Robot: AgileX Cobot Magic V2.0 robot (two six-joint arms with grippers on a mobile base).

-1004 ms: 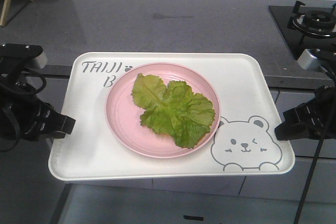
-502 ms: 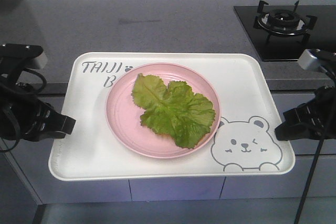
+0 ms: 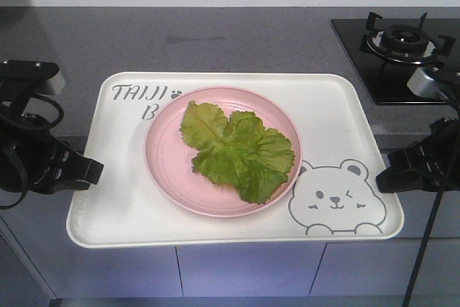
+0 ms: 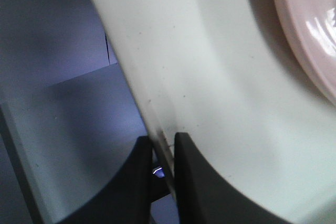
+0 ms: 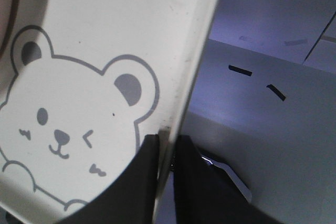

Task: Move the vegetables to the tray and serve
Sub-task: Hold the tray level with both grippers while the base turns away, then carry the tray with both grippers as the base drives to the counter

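Gripping the tray (image 3: 338,113) at both short edges: the left gripper (image 4: 163,153) is pinching the left rim, its jaws closed onto the thin plastic lip. The right gripper (image 5: 167,156) is doing the same on the right rim, just beside the bear drawing (image 5: 68,124). Only the lip is being held on each side, so the hold is looking narrow.

The tray is reading as light, fairly stiff plastic, smooth and likely slippery. A wide sheet pinched at two points may be flexing or tipping about the line between the grippers, so both arms are needing to move level and together.

A pink plate (image 3: 165,156) is sitting loose in the tray's middle, partly covering the lettering (image 3: 136,93). It is probably free to slide on the glossy floor if the tray tilts. The vegetables (image 3: 237,149) are lying flat on that plate, not on the tray floor itself. They are looking soft, very light and limp, and easily shifted by a jolt.

The tray's near edge is hanging out over the cabinet fronts (image 3: 244,275). Its far edge is not resting on the grey counter (image 3: 215,37).

Farther back on the right, a gas hob (image 3: 402,41) is standing close by the tray's far right corner. Its raised pan supports are worth avoiding if the serving path swings that way.
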